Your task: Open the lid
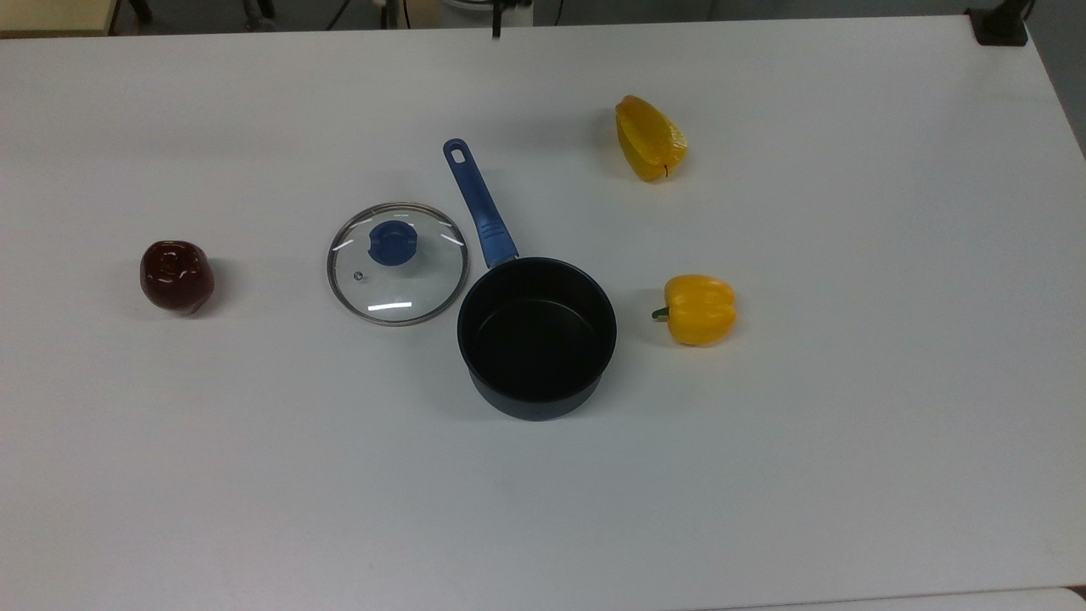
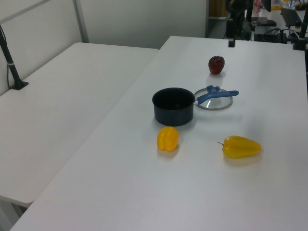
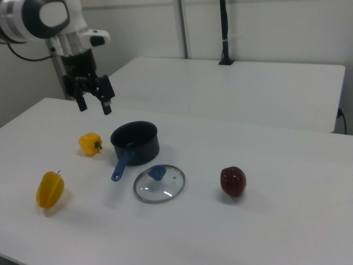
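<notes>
The lid (image 1: 399, 287), clear glass with a metal rim and a blue knob (image 1: 391, 242), lies flat on the white table just to the top view's left of the dark saucepan (image 1: 537, 335). The saucepan stands uncovered and empty, its blue handle (image 1: 477, 201) running past the lid's edge. The right view shows the lid (image 3: 163, 187) in front of the saucepan (image 3: 135, 142); the left view shows the lid (image 2: 215, 101) behind the saucepan (image 2: 173, 106). My gripper (image 3: 95, 106) hangs open and empty, high above the table, at the right view's upper left, well away from the lid.
Two yellow peppers (image 1: 649, 138) (image 1: 698, 309) lie to the top view's right of the saucepan. A dark red apple (image 1: 176, 276) sits to the top view's left of the lid. A second white table (image 3: 231, 88) stands behind in the right view.
</notes>
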Action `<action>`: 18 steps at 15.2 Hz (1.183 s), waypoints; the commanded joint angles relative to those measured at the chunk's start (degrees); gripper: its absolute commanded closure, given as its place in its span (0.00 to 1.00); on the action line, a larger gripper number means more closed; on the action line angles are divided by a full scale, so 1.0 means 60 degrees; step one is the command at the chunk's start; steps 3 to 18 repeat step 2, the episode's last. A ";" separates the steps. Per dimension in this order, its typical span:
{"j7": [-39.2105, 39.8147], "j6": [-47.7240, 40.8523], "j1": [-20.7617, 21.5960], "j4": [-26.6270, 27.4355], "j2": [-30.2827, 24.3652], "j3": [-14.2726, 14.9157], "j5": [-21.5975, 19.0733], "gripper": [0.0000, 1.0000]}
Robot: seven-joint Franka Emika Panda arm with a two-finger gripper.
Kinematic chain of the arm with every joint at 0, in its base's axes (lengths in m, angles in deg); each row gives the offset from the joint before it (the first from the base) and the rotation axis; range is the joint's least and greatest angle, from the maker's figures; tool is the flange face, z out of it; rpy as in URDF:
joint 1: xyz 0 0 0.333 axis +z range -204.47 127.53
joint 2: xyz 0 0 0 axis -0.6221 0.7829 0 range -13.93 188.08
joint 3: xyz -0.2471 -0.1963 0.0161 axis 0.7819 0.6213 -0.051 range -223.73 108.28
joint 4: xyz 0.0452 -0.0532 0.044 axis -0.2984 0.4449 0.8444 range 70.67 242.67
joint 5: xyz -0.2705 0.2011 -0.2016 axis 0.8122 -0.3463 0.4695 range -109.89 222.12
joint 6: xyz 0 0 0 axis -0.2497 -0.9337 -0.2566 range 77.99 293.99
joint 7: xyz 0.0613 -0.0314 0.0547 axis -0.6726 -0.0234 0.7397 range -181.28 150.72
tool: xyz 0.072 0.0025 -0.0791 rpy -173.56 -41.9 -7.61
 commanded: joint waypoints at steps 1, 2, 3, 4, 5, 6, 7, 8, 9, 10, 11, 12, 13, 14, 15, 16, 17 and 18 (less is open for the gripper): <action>-0.0113 -0.0159 0.0023 0.0216 -0.0268 0.0157 0.0073 0.00; -0.0026 -0.0130 -0.0007 0.0216 -0.0268 0.0157 0.0058 0.00; -0.0026 -0.0130 -0.0007 0.0216 -0.0268 0.0157 0.0058 0.00; -0.0026 -0.0130 -0.0007 0.0216 -0.0268 0.0157 0.0058 0.00; -0.0026 -0.0130 -0.0007 0.0216 -0.0268 0.0157 0.0058 0.00; -0.0026 -0.0130 -0.0007 0.0216 -0.0268 0.0157 0.0058 0.00; -0.0026 -0.0130 -0.0007 0.0216 -0.0268 0.0157 0.0058 0.00; -0.0026 -0.0130 -0.0007 0.0216 -0.0268 0.0157 0.0058 0.00; -0.0026 -0.0130 -0.0007 0.0216 -0.0268 0.0157 0.0058 0.00; -0.0026 -0.0130 -0.0007 0.0216 -0.0268 0.0157 0.0058 0.00; -0.0026 -0.0130 -0.0007 0.0216 -0.0268 0.0157 0.0058 0.00; -0.0026 -0.0130 -0.0007 0.0216 -0.0268 0.0157 0.0058 0.00; -0.0026 -0.0130 -0.0007 0.0216 -0.0268 0.0157 0.0058 0.00; -0.0026 -0.0130 -0.0007 0.0216 -0.0268 0.0157 0.0058 0.00; -0.0026 -0.0130 -0.0007 0.0216 -0.0268 0.0157 0.0058 0.00; -0.0026 -0.0130 -0.0007 0.0216 -0.0268 0.0157 0.0058 0.00; -0.0026 -0.0130 -0.0007 0.0216 -0.0268 0.0157 0.0058 0.00; -0.0026 -0.0130 -0.0007 0.0216 -0.0268 0.0157 0.0058 0.00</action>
